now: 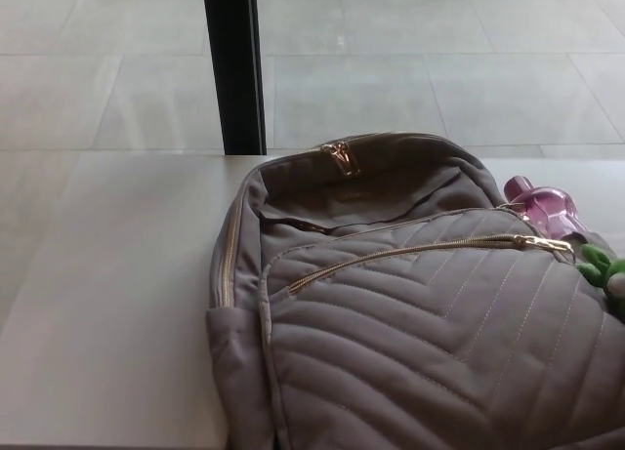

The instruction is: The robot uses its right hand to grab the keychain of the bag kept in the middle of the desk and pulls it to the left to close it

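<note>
A grey-brown quilted backpack (420,323) lies flat on the white desk (107,313), filling the lower right of the head view. Its top compartment is zipped shut, with a gold zipper pull (339,156) at the bag's upper edge. A second gold zip runs across the front pocket to a pull (545,243) at the right. A pink translucent bottle and a green plush charm (604,269) are at the bag's right side. Neither of my hands shows.
A black vertical post (232,67) rises behind the desk's far edge, just left of the bag. Grey floor tiles (410,69) lie beyond. The bag's right side runs out of the picture.
</note>
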You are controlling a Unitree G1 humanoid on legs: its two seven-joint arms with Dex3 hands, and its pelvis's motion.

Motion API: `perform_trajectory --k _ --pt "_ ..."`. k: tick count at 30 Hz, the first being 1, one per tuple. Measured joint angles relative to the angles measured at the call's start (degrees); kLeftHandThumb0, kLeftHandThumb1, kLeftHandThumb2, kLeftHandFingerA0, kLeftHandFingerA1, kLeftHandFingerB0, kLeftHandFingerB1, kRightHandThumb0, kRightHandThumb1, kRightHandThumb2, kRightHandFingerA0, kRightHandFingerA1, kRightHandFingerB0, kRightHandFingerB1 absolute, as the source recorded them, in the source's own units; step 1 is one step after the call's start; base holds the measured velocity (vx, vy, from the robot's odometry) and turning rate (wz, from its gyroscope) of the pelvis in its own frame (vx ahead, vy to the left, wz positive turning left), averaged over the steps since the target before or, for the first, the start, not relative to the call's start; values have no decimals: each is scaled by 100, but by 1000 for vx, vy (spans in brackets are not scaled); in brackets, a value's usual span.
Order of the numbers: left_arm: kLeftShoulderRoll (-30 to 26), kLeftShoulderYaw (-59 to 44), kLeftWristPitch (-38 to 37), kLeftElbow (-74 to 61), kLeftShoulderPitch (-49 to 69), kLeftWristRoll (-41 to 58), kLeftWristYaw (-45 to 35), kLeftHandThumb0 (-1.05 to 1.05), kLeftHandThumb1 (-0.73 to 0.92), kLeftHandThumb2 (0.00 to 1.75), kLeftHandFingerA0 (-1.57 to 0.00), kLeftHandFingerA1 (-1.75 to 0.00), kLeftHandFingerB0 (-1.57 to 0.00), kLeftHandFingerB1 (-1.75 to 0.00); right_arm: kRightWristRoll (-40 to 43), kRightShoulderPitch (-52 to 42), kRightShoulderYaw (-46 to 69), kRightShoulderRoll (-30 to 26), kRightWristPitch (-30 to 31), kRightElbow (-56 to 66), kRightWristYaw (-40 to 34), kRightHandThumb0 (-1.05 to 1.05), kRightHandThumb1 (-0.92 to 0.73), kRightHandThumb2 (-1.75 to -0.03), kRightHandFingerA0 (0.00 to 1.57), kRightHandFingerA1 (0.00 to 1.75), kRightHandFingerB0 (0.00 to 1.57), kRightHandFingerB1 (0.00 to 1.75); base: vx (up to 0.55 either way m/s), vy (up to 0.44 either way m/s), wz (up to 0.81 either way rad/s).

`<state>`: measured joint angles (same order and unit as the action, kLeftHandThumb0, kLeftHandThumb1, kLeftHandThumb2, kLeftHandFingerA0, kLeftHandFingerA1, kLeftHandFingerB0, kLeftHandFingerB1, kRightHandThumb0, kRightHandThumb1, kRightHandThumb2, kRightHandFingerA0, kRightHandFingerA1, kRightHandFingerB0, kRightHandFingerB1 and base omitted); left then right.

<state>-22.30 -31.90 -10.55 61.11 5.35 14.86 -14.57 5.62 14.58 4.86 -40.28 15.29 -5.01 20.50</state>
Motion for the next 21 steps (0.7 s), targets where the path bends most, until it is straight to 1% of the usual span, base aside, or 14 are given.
perform_trajectory --k 1,2,6,7,11,12,13,14,15,16,17,19,20,21 --pt "-5 0 0 0 0 1 -4 -97 29 99 -84 -124 -44 -98 -78 0 -22 -27 -40 -16 0 -68 -58 -94 55 70 30 49 0 0 0" --pt "-6 0 0 -3 0 2 -4 -97 30 99 -83 -122 -44 -97 -137 -4 -42 -49 -90 -22 0 -65 -60 -94 57 69 31 49 0 0 0" --pt "-12 53 -25 10 9 -7 1 -98 31 98 -84 -122 -44 -97 -363 -67 -124 -66 -331 26 1 -65 -61 -96 56 67 32 50 0 0 0" --pt "-13 66 -41 21 16 -8 1 -99 32 99 -81 -123 -42 -96 -410 -79 -150 -66 -377 45 1 -63 -62 -97 59 68 34 51 0 0 0" --pt "-17 123 -82 32 53 -12 4 -97 30 98 -82 -123 -43 -95 -590 -167 -197 -67 -583 206 3 -63 -64 -99 59 68 35 51 0 0 0" --pt "-18 122 -88 37 56 -9 2 -91 42 79 -75 -128 -38 -103 -628 -195 -199 -67 -631 263 3 -63 -64 -99 59 67 35 51 0 0 0" --pt "-20 121 -90 39 57 -7 0 -91 42 79 -75 -128 -38 -103 -664 -237 -200 -67 -667 343 3 -63 -64 -99 59 67 35 51 0 0 0" --pt "-24 121 -90 43 58 -7 1 -94 30 97 -84 -122 -43 -93 -706 -275 -207 -67 -697 411 4 -61 -64 -97 52 63 33 50 0 0 0" --pt "-31 117 -90 59 52 -4 1 -94 30 98 -85 -121 -43 -92 -766 -334 -216 -68 -719 539 7 -58 -80 -64 54 49 39 35 0 0 0" --pt "-34 117 -90 67 50 -4 2 -97 31 98 -83 -123 -43 -95 -804 -374 -226 -75 -731 620 17 -60 -80 -64 53 48 39 35 0 0 0" --pt "-36 119 -90 71 50 -5 4 -98 32 98 -81 -122 -44 -96 -846 -408 -234 -82 -745 688 27 -64 -65 -98 45 59 33 49 0 0 0" --pt "-39 118 -94 77 51 -4 3 -100 32 98 -82 -124 -43 -97 -945 -487 -259 -107 -764 798 49 -64 -66 -99 46 58 32 49 0 0 0" --pt "-39 118 -95 76 53 -4 3 -99 43 74 -81 -128 -40 -107 -1005 -527 -283 -137 -774 831 63 -63 -66 -99 47 59 33 49 0 0 0" --pt "-40 117 -95 75 55 -3 3 -97 30 101 -81 -120 -37 -90 -1050 -558 -297 -162 -783 852 72 -65 -67 -99 46 59 32 48 0 0 0"
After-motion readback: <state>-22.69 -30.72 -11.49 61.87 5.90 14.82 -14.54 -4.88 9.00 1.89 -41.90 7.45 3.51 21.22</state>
